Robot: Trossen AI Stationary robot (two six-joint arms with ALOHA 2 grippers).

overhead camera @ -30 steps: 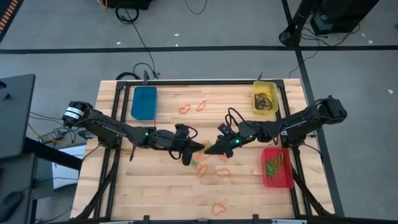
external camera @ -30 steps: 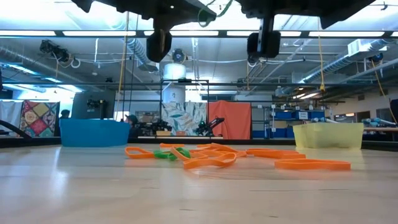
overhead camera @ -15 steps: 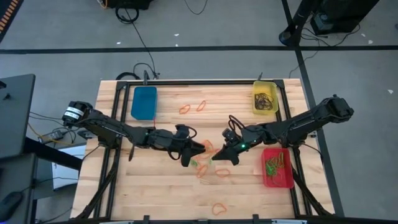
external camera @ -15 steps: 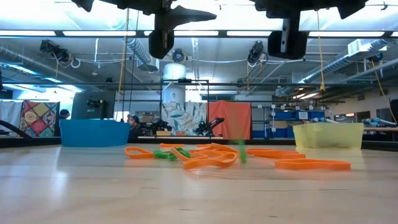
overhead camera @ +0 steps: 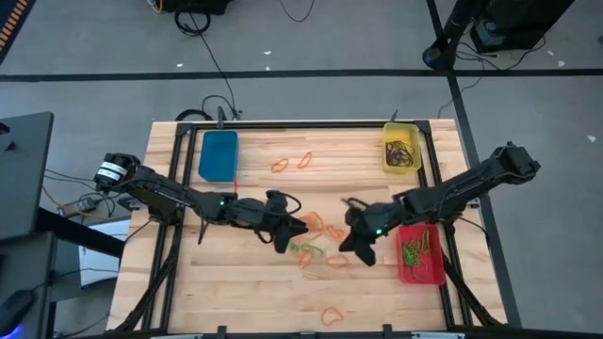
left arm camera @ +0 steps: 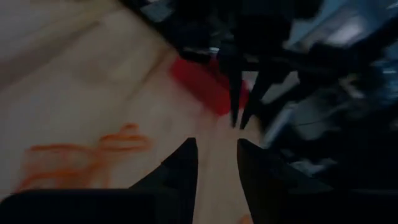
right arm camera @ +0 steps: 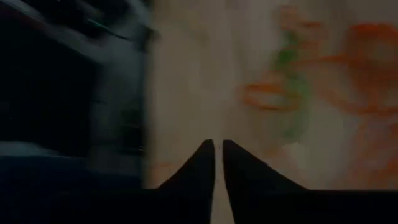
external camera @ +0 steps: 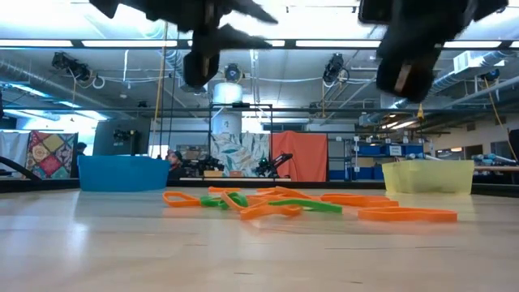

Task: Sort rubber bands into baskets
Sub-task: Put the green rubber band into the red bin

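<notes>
A green rubber band (overhead camera: 306,249) is noted flat on the counter (overhead camera: 236,282), long axis running between the arms, just beside the part-open, empty left gripper (overhead camera: 286,237); the right gripper (overhead camera: 350,247), nearly closed and empty, is judged farther.

Likely a workshop (exposed ceiling ducts (external camera: 174,65)).

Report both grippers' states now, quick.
Left gripper: open, holding nothing.
Right gripper: fingers almost together, nothing visible between them; open or shut cannot be told.
</notes>
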